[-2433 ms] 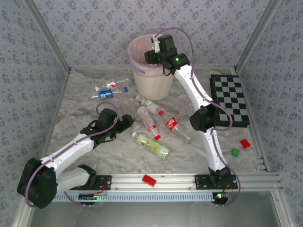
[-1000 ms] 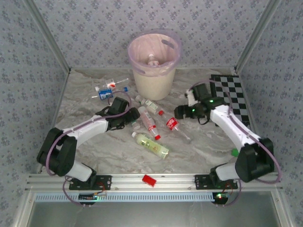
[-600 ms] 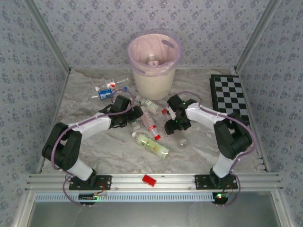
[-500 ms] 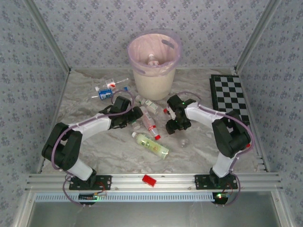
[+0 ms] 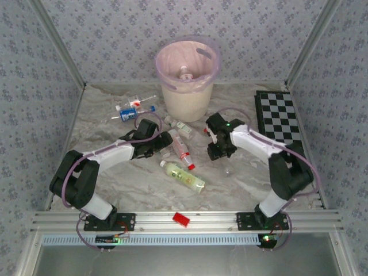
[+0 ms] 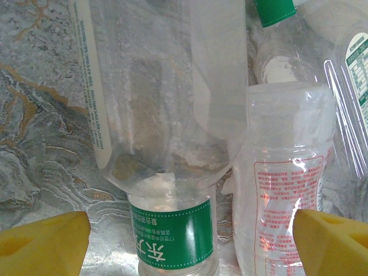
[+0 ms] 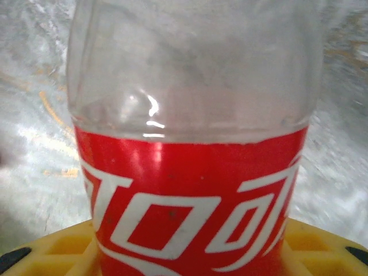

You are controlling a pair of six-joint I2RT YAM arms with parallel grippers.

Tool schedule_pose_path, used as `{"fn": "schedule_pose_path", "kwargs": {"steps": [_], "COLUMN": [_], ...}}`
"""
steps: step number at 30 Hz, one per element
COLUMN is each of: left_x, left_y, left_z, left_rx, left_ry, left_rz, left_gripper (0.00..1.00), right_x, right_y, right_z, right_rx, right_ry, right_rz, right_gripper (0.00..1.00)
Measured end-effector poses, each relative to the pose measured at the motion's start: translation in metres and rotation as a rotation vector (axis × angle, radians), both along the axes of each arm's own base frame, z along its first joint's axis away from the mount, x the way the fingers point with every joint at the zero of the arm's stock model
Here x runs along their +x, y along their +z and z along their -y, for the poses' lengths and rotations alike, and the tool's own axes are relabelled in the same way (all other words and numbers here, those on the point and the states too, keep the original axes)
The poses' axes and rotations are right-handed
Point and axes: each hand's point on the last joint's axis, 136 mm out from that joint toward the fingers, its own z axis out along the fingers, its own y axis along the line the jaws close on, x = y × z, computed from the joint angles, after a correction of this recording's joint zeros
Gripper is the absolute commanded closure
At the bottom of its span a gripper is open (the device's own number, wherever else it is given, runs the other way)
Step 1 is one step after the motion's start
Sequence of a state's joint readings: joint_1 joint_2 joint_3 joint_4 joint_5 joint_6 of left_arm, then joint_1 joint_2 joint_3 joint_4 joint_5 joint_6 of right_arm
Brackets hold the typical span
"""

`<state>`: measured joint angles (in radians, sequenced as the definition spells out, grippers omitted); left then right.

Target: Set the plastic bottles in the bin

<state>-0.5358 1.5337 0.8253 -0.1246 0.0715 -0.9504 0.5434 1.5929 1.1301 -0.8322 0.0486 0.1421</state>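
Looking down on a marbled worktop (image 5: pixel 144 184) walled in flowered paper; finding the bin (image 5: pixel 185 100) standing at the far middle, with what looks like one bottle (image 5: pixel 184 72) lying inside; counting several plastic bottles (image 5: pixel 183 175) lying loose between the two arms, plus a small cluster (image 5: pixel 129 110) at the far left.

Working the pick-up step on the right side, judging by the pose; reaching the right end effector (image 5: pixel 218 150) down over the red-labelled bottle (image 7: pixel 190 195), just right of the loose pile; seeing that bottle sitting tight against the yellow body of the end effector in the right wrist view; not being able to tell whether it is gripped or merely flanked.

Holding the left end effector (image 6: pixel 190 241) spread wide, grasping nothing; hovering low with a green-labelled bottle (image 6: pixel 169 244) and a clear red-printed bottle (image 6: pixel 287 195) lying between its fingertips.

Doing this step well, probably: squeezing across the labelled middle rather than the slick clear shoulder; pinching gently, thin plastic likely buckling under a hard clamp; confirming a firm hold before lifting; rising straight up, away from neighbouring bottles; carrying high enough for clearing the bin's rim; releasing over the pink liner; leaving the left arm out of the path.
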Motion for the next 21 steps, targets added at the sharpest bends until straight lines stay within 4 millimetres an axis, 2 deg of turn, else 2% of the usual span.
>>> {"fn": "schedule_pose_path", "kwargs": {"steps": [2,5,8,11,13,16,18,21], "left_x": [0.001,0.0,-0.001,-0.002,-0.003,-0.007,-0.01,-0.014], "left_y": [-0.002,-0.007,-0.01,-0.01,-0.008,0.005,0.015,0.025], "left_z": [0.0,0.0,-0.001,-0.002,-0.002,0.001,0.001,-0.002], "left_rx": [-0.001,0.005,0.019,0.034,0.04,0.037,0.03,0.023], "left_ry": [-0.004,-0.01,-0.021,-0.034,-0.036,-0.047,-0.049,-0.045], "left_rz": [-0.003,-0.013,-0.016,-0.017,-0.011,0.023,0.051,0.082], "left_gripper": [0.09,0.09,0.09,0.09,0.08,0.08,0.08,0.08], "right_x": [-0.002,0.006,0.033,0.069,0.088,0.114,0.132,0.158], "right_y": [0.021,0.065,0.129,0.208,0.26,0.326,0.362,0.396], "right_z": [0.009,0.027,0.039,0.043,0.039,0.021,0.009,-0.009], "right_rx": [0.02,0.072,0.178,0.317,0.399,0.514,0.583,0.661], "right_ry": [-0.023,-0.087,-0.158,-0.196,-0.184,-0.134,-0.101,-0.058], "right_rz": [0.036,0.115,0.261,0.463,0.591,0.749,0.842,0.94], "right_gripper": [0.53,0.54,0.61,0.65,0.66,0.67,0.68,0.68]}}
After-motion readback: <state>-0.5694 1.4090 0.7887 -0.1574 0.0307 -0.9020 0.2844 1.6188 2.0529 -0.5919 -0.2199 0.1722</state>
